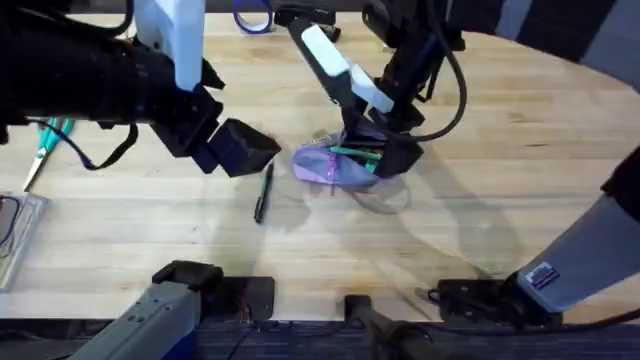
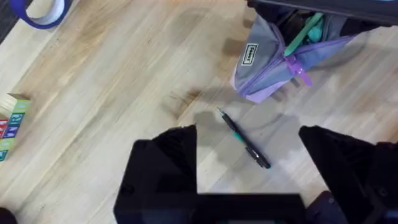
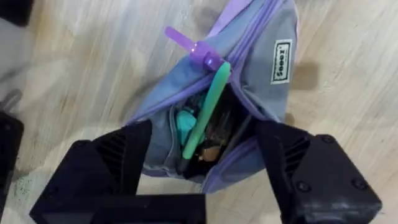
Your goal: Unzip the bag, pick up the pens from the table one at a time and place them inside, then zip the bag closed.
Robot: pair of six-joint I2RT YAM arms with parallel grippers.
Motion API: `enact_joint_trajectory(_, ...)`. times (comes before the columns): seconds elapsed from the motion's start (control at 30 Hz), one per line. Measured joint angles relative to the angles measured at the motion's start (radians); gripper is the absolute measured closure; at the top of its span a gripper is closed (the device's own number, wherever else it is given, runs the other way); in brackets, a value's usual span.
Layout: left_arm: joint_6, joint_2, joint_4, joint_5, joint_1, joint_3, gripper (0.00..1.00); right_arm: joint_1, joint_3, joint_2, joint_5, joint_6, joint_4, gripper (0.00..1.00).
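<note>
The lavender bag [image 1: 328, 167] lies near the middle of the table [image 1: 480, 180] with its zipper open. The green pen [image 3: 206, 114] sticks slanted into the opening, one end poking out by the purple zipper pull [image 3: 188, 47]. My right gripper [image 3: 202, 168] hovers just over the open bag [image 3: 264, 74], open, one finger on each side of the pen without touching it. The black pen [image 1: 263, 192] lies on the wood to the left of the bag. My left gripper [image 2: 249, 165] hangs open above the black pen [image 2: 245, 140], holding nothing.
Teal-handled scissors [image 1: 45, 140] and a clear tray [image 1: 12, 235] lie at the left edge. A blue tape ring [image 1: 252, 15] sits at the far edge. Coloured blocks [image 2: 9, 124] stand off to one side. Bare wood spreads to the right of the bag.
</note>
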Motion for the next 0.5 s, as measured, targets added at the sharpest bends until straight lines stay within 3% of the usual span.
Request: enact_joint_trajectory(0.5,0.0,0.0,0.0,0.0,0.0,0.0,0.007,-0.002,-0.004,0.0,-0.047,0.0,0.025,0.006)
